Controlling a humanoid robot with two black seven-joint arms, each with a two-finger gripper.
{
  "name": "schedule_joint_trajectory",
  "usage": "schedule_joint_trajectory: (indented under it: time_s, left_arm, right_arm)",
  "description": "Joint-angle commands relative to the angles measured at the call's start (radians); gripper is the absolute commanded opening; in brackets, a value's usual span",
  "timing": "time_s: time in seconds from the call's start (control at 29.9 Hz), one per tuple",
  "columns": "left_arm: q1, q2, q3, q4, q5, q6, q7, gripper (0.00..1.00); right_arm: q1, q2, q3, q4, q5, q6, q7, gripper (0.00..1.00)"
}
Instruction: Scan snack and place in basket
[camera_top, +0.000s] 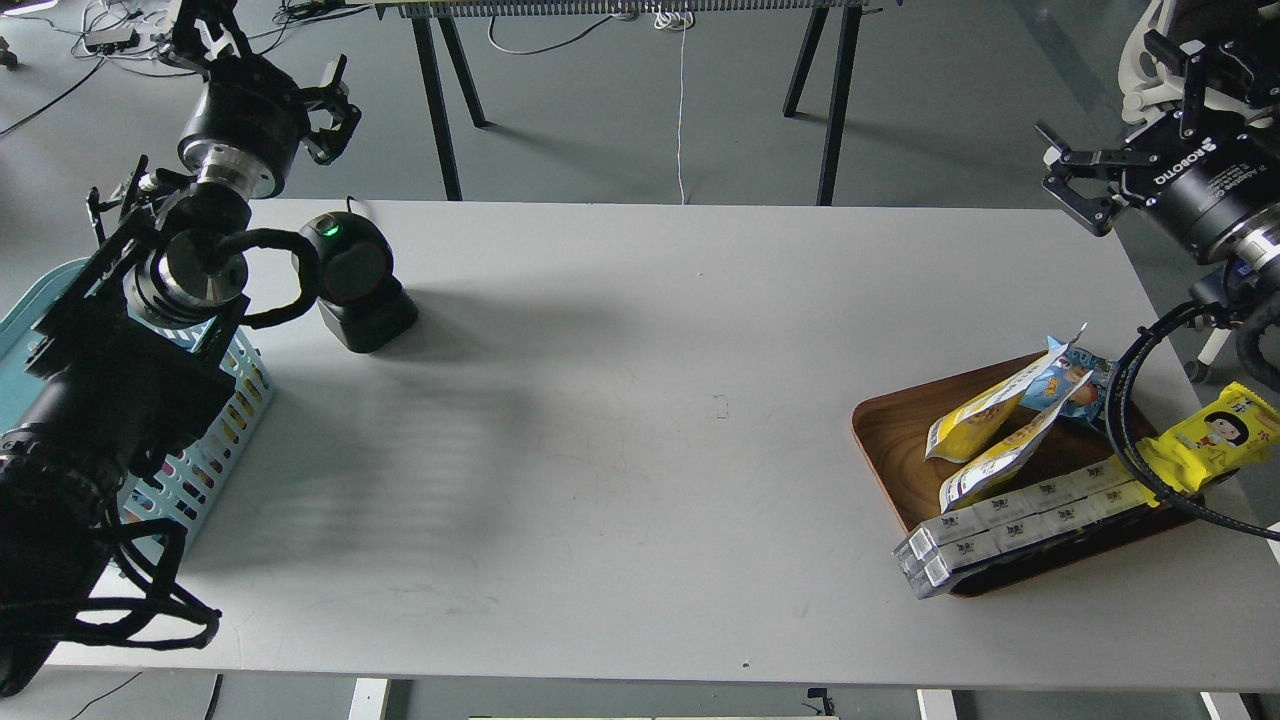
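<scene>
1. Basket (215, 455), light blue, sits at the tabletop's left edge, largely hidden behind the left arm.
2. Snack pouches (985, 440) lean together on a wooden tray (885, 440) near the right edge, with a blue packet (1068, 382), a yellow wrapper (1215, 437) and long white boxes (1020, 520); a black cable crosses the tray.
3. Left gripper (335, 110) hangs empty beyond the far-left corner, jaws apart; right gripper (1075, 185) likewise, off the far-right corner.
4. Scanner (355, 280), green light on, stands far left on the white table (640, 450); grey floor and cables lie beyond.
</scene>
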Motion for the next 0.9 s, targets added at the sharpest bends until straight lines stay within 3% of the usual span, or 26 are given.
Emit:
schedule_joint_trajectory:
  time_s: [0.0,0.54,0.87]
  left_arm:
    - [0.001,0.002,0.002,0.000,0.002,0.000,0.001,1.00]
    - [-0.011,0.005,-0.001,-0.003,-0.002,0.001,0.004,1.00]
    - [-0.012,0.011,-0.004,-0.009,-0.002,-0.009,0.006,1.00]
  right_arm:
    - [0.000,0.013,0.004,-0.005,0.000,-0.006,0.000,0.99]
    - [-0.001,0.029,0.027,-0.028,-0.003,-0.009,-0.001,0.99]
    - [0.015,0.042,0.091,-0.149,-0.006,0.002,-0.003,0.99]
